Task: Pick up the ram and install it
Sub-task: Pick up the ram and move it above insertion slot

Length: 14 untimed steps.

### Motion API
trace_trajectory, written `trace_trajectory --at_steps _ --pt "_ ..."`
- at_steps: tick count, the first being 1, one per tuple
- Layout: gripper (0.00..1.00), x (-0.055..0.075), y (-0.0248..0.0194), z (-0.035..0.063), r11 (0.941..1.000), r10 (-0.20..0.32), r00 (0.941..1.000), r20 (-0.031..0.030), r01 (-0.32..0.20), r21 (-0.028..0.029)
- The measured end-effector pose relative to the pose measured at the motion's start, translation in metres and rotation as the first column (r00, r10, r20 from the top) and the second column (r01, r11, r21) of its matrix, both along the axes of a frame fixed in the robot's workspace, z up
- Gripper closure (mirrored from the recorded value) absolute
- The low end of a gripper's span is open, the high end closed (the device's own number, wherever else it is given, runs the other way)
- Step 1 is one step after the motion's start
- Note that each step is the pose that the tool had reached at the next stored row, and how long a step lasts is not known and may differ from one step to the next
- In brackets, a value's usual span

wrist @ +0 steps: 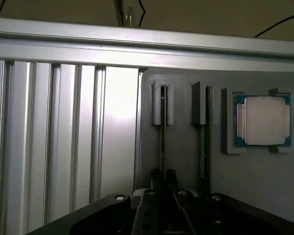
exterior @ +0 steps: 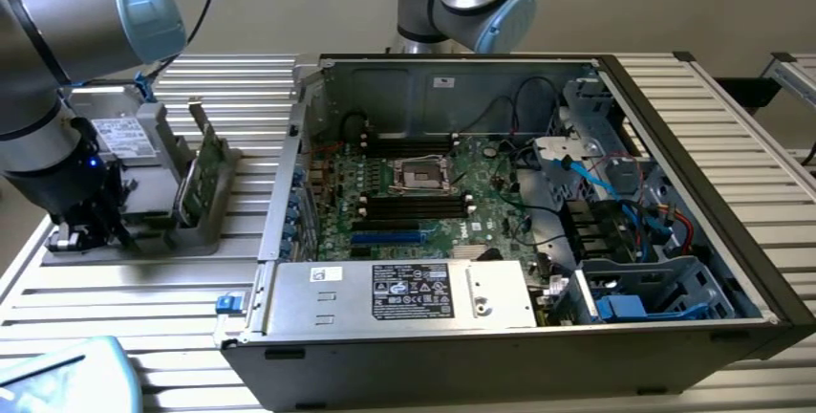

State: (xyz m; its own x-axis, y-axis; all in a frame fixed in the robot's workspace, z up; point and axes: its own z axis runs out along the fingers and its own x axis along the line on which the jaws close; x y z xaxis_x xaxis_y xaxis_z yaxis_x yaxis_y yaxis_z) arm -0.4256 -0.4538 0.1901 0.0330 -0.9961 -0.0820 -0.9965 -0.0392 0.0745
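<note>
One ram [wrist: 162,132] is standing on edge in the holder [wrist: 183,147], in the slot nearest the holder's edge, on the table [wrist: 78,137] at the exterior view's left of the case [exterior: 510,375]. The pincer [wrist: 163,177] is sitting almost closed, its tips pinching the ram's upper edge. A second stick [wrist: 204,132] is standing just beside, with the processor [wrist: 263,121] beyond it. By my judgement the grip is wanting squareness, and the lift is wanting a straight pull clear of that neighbour.
</note>
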Motion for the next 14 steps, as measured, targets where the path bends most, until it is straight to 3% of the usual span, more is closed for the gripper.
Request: trace_trajectory --at_steps 4,14 --pt "0.85 0.000 0.0001 0.0026 1.0000 0.000 1.0000 0.0014 0.000 0.0019" --pt "0.85 0.000 0.0000 0.0194 1.0000 0.000 1.0000 -0.0055 0.000 0.0024"
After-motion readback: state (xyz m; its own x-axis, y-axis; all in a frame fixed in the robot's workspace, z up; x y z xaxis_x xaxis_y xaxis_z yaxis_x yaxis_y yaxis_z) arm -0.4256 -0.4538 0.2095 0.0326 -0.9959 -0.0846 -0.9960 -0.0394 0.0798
